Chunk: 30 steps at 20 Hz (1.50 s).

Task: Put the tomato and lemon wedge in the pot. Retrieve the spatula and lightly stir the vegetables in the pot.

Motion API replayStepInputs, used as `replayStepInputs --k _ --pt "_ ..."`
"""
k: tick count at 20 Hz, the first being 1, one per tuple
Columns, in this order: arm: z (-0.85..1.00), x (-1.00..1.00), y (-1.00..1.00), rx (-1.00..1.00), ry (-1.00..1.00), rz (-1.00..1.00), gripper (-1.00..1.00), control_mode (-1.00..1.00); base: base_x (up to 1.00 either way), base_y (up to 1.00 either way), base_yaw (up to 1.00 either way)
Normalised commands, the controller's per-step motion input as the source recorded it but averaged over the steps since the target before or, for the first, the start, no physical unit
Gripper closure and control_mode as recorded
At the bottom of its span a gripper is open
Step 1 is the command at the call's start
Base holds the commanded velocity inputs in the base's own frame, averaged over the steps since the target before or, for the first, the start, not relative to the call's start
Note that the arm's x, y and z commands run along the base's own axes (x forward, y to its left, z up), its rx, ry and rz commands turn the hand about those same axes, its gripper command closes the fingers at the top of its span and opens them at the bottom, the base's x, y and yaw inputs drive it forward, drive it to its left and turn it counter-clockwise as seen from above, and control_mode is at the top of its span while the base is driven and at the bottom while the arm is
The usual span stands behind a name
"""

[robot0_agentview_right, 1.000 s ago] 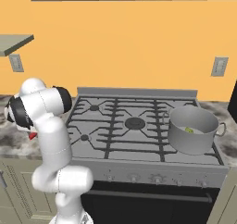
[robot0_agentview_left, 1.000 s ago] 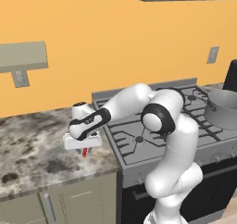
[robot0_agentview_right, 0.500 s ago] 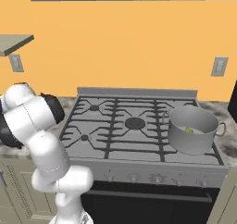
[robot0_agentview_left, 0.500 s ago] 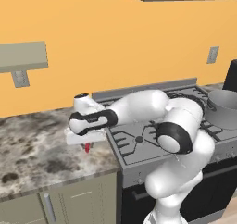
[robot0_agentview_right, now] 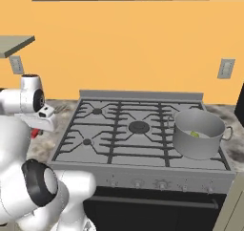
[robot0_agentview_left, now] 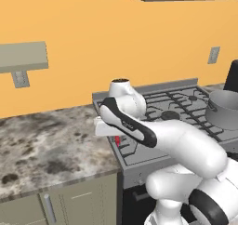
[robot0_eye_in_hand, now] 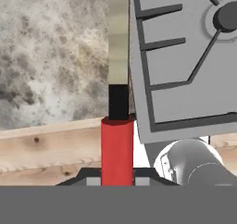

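The claw [robot0_eye_in_hand: 117, 183] pinches the spatula [robot0_eye_in_hand: 117, 140] by its red handle above the counter [robot0_agentview_left: 46, 145] beside the stove [robot0_agentview_right: 138, 130], holding it clear for carrying to the pot [robot0_agentview_right: 198, 133], where a lemon wedge [robot0_agentview_right: 194, 134] lies.

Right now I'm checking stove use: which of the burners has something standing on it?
The front right burner: the pot stands on it, while the stove shows bare grates over its other burners.

Spatula [robot0_eye_in_hand: 117, 149]: red handle, black neck, pale tan head. Pot [robot0_agentview_right: 198, 133]: brushed grey metal. Counter [robot0_agentview_left: 46, 145]: mottled grey-brown stone. Stove [robot0_agentview_right: 133, 134]: grey, dark grates. Wall [robot0_agentview_right: 128, 48]: orange
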Motion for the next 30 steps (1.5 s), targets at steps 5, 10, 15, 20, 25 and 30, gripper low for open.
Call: replayStepInputs --k 5,10,15,20,25,30 --pt "0.82 -0.47 -0.48 -0.05 0.04 0.07 1.0 -1.0 0.0 0.0 0.0" --pt "0.41 -0.31 -0.21 0.02 -0.02 0.03 1.0 -1.0 0.0 0.0 0.0" --pt "0.0 0.0 0.0 0.0 0.0 0.0 1.0 1.0 -0.09 0.0 -0.01" --pt "0.0 0.0 0.0 0.0 0.0 0.0 1.0 1.0 -0.81 -0.44 -0.25" --pt "0.0 0.0 0.0 0.0 0.0 0.0 1.0 1.0 -0.02 -0.98 -0.33" --pt "0.0 0.0 0.0 0.0 0.0 0.0 1.0 1.0 0.19 -0.87 0.01"
